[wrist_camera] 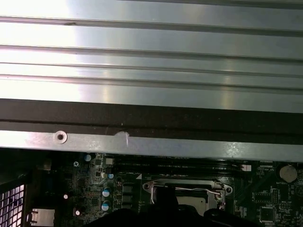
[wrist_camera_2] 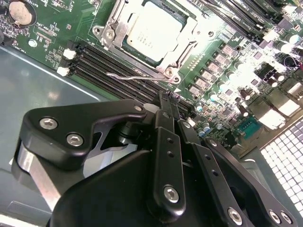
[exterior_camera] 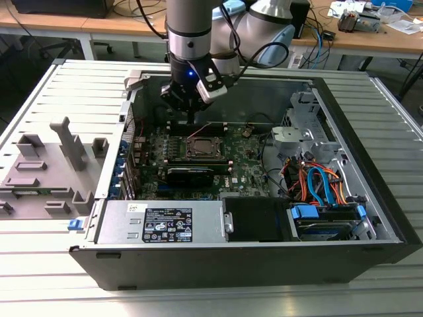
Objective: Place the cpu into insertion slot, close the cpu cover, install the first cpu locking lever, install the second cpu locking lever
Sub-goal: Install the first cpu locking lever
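A: What is seen in the exterior view?

B: An open black computer case (exterior_camera: 264, 257) is laid on a ribbed pale metal tabletop (exterior_camera: 39, 99), with wooden desks and cables behind it. A grey moulded fixture (exterior_camera: 46, 172) is set at the exterior view's left. The black tool (exterior_camera: 190, 117) is hung just above the green motherboard (exterior_camera: 244, 162), beside the far edge of the socket.

A: And in the second wrist view?

B: The small square cpu with a pale silver-grey top (wrist_camera_2: 154, 30) is seated in the socket, framed by the thin silvery cpu cover (wrist_camera_2: 113, 23), which lies flat over it. A thin wire locking lever (wrist_camera_2: 137, 74) is raised from the socket's corner, out over the black memory slots. The tool's fingers (wrist_camera_2: 168, 111) are brought close together with nothing held.

A: The first wrist view?

B: The ribbed tabletop (wrist_camera: 151, 56) and the case's rim (wrist_camera: 151, 144) are shown, with the socket's lever (wrist_camera: 199, 189) below.
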`<state>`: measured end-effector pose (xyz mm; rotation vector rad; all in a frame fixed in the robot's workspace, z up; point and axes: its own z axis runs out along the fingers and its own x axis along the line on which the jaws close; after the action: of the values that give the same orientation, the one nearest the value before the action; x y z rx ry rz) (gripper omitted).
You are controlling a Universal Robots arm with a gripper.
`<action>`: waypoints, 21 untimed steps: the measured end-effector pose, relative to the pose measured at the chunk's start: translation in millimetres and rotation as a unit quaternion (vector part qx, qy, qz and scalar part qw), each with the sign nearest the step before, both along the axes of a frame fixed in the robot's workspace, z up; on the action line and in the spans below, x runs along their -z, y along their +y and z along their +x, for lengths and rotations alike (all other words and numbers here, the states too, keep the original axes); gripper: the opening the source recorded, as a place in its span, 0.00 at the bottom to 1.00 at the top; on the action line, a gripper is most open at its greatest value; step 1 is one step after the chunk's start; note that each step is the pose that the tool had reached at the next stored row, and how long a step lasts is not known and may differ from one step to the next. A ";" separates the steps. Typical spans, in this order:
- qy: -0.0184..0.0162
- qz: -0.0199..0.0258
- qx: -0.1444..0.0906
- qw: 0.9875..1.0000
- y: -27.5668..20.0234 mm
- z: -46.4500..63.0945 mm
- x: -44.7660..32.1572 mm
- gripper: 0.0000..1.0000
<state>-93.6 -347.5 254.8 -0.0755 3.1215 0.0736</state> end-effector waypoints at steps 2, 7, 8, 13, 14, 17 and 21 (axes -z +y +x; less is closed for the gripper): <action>0.000 0.000 0.000 1.000 0.0 0.5 0.1 0.11; 0.000 0.000 0.000 1.000 0.0 1.9 1.3 0.11; 0.000 0.000 0.000 1.000 0.0 1.9 1.4 0.11; 0.000 0.000 0.000 1.000 0.0 2.2 3.1 0.11; 0.000 0.000 0.000 1.000 0.0 2.3 3.4 0.11; 0.000 0.000 0.000 1.000 0.0 2.4 4.3 0.11; 0.000 0.000 0.000 1.000 0.0 2.5 5.3 0.11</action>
<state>-91.1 -347.5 249.5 -0.0754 3.1215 0.0734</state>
